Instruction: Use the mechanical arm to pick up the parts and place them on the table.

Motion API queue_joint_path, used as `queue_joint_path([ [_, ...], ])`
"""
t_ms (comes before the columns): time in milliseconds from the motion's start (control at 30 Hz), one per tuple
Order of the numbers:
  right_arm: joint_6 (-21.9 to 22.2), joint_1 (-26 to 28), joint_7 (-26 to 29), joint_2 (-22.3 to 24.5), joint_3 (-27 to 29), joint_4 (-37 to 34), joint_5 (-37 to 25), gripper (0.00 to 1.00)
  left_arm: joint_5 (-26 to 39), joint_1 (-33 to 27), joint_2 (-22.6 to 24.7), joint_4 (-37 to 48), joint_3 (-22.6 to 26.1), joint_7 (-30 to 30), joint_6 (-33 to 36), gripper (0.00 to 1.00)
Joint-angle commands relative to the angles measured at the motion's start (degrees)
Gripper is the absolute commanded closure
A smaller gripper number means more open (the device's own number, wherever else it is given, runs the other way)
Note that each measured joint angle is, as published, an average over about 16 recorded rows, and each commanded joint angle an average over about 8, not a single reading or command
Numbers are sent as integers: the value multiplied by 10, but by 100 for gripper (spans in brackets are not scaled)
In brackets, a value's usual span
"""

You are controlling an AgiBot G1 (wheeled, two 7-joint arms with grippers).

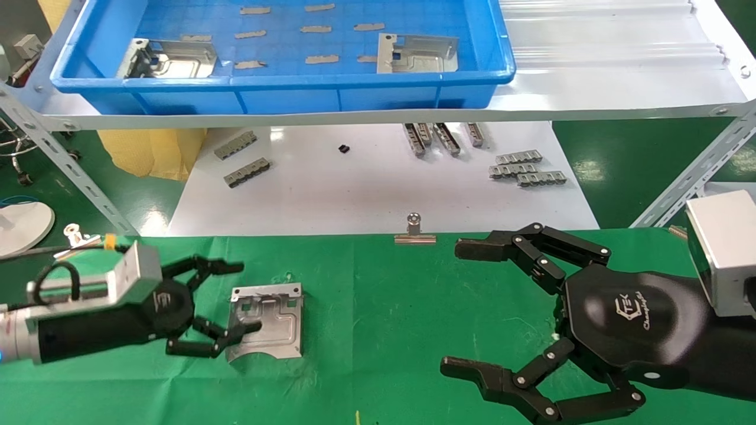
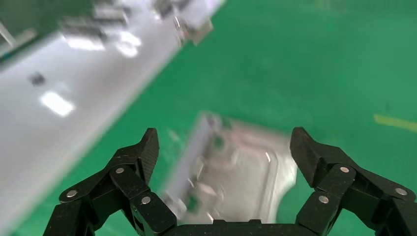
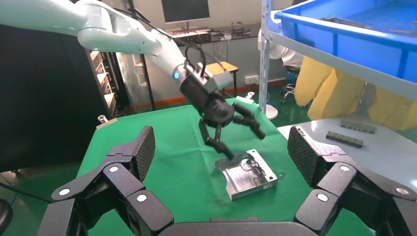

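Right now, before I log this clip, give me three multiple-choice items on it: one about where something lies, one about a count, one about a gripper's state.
1. Where does the flat silvery stamped metal plate nearest the left gripper lie?
A. on the green cloth table
B. on the glossy white board
C. in the right gripper

2. How many silvery stamped plates lie in the blue plastic tray?
A. none
B. two
C. five

3. How do the right gripper's fingers stand?
A. shut on a plate
B. shut on nothing
C. spread open, holding nothing

Answers:
1 A: the silvery plate lies on the green cloth table, with the left gripper spread over its edge.
2 B: one plate lies at the left end of the blue tray, another towards the right end.
3 C: the right gripper hangs over bare cloth, fingers wide apart.
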Motion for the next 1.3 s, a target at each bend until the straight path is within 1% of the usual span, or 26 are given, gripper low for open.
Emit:
queue_joint_path([
  [33,0,0,0,0,0,0,0,0,-5,9,-6,-23,-9,-16,-2,0],
  [1300,0,0,0,0,0,0,0,0,-98,180,-121,-489,-191,-327,-39,0],
])
